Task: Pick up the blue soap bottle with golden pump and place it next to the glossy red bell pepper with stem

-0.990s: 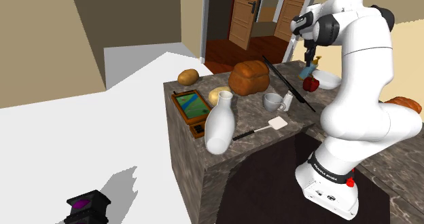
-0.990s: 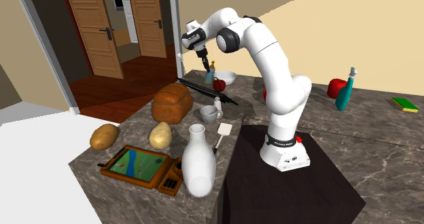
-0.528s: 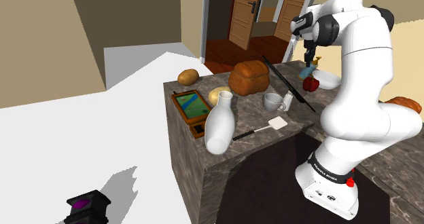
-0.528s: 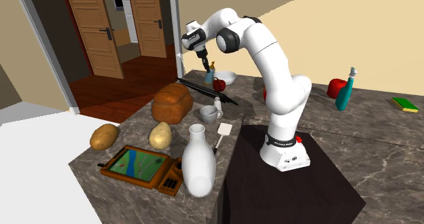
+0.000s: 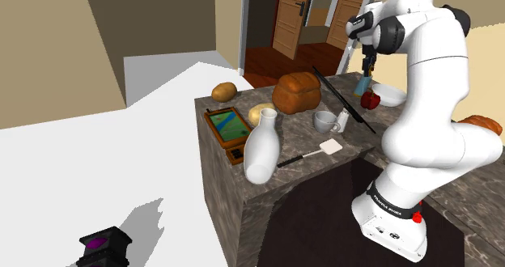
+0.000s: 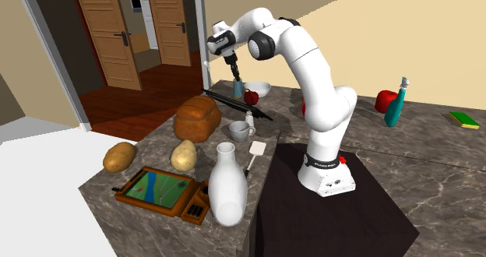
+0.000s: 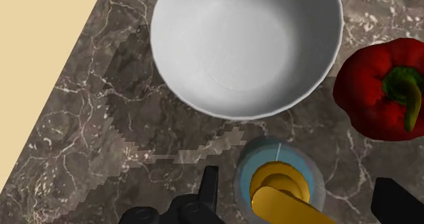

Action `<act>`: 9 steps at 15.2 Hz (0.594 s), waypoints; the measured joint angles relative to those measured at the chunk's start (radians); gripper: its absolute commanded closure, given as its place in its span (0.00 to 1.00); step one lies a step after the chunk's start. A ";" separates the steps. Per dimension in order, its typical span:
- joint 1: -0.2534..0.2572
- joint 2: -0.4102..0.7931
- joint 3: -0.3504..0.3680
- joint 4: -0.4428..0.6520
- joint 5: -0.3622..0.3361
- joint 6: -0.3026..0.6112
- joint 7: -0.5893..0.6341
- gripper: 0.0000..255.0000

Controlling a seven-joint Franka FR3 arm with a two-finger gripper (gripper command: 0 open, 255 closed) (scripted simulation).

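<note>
Blue soap bottle (image 7: 275, 155) between the gripper's (image 7: 299, 182) spread fingers (image 7: 210, 189) (touching neither).

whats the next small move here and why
Probably lower the gripper a little, straight down: its open fingers flank the soap bottle without touching it, and in the shoulder view they look to sit up by the pump, above the body.

We see a pale blue soap bottle (image 7: 272, 151) topped by a golden pump (image 7: 289, 203). Beside it are a glossy red bell pepper (image 7: 370, 87) with a green stem (image 7: 406, 97) and a plain white bowl (image 7: 244, 46). The counter (image 7: 88, 134) is dark brown marble (veined all over in thin pale lines). The gripper (image 7: 299, 195) is black, the arm (image 5: 429, 79) white with dark joints, and the loaf (image 5: 297, 91) brown.
</note>
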 measured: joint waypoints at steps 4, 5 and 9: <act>0.002 0.008 0.002 0.093 0.003 -0.086 -0.004 0.00; 0.001 0.010 0.002 0.100 0.004 -0.091 -0.004 0.00; 0.001 0.011 0.002 0.106 0.004 -0.096 -0.005 0.00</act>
